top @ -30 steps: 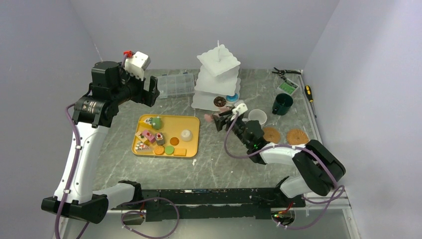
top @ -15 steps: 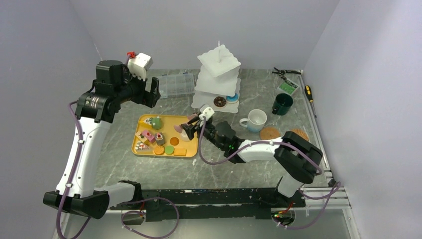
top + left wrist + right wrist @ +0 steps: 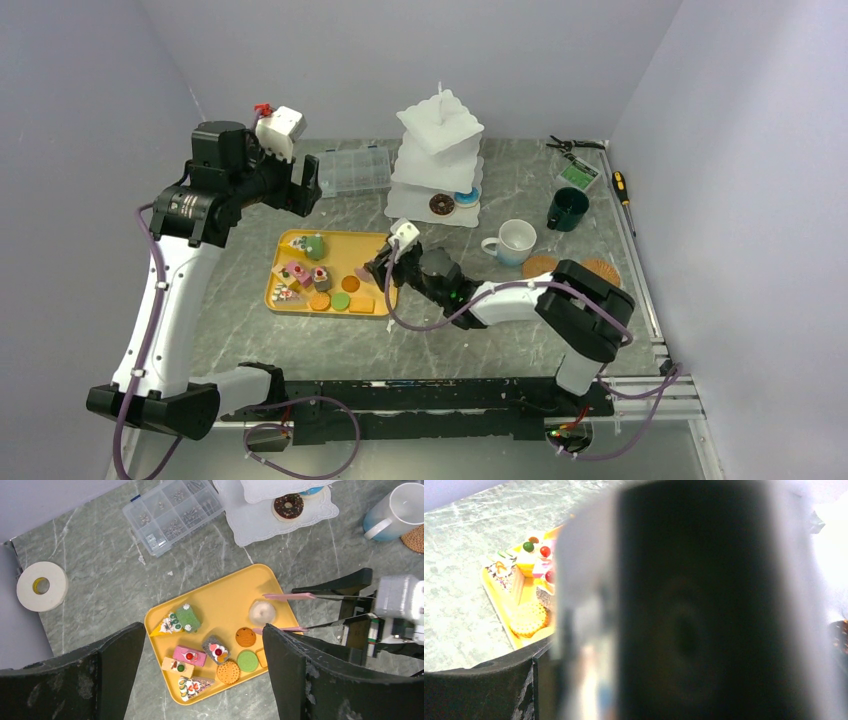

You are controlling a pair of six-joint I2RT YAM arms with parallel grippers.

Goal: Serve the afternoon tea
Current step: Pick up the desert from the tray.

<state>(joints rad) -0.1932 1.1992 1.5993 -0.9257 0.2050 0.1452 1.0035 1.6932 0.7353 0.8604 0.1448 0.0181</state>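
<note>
Several toy pastries lie on a yellow tray [image 3: 385, 245], also in the left wrist view [image 3: 225, 587]. My right gripper [image 3: 386, 268] is holding pink tongs [image 3: 289, 596], whose two blades stand open on either side of a white round pastry [image 3: 262, 612]. My left gripper [image 3: 305, 185] is open and empty, high above the tray. The white tiered stand [image 3: 440, 150] holds a chocolate donut [image 3: 441, 204] and a blue one [image 3: 466, 197] on its bottom tier. A white mug [image 3: 517, 240], a dark-green mug [image 3: 567, 208] and two cork coasters [image 3: 540, 266] [image 3: 600, 270] sit to the right.
A clear compartment box [image 3: 350, 170] sits behind the tray. A tape roll [image 3: 42, 586] lies left of it. Pliers [image 3: 572, 145], a green card [image 3: 577, 175] and a screwdriver [image 3: 622, 185] lie at the back right. The right wrist view is mostly blocked by a dark blur.
My right arm has swung left with the tongs, from beside the stand and white mug to the tray's right side. The left arm has barely moved.
</note>
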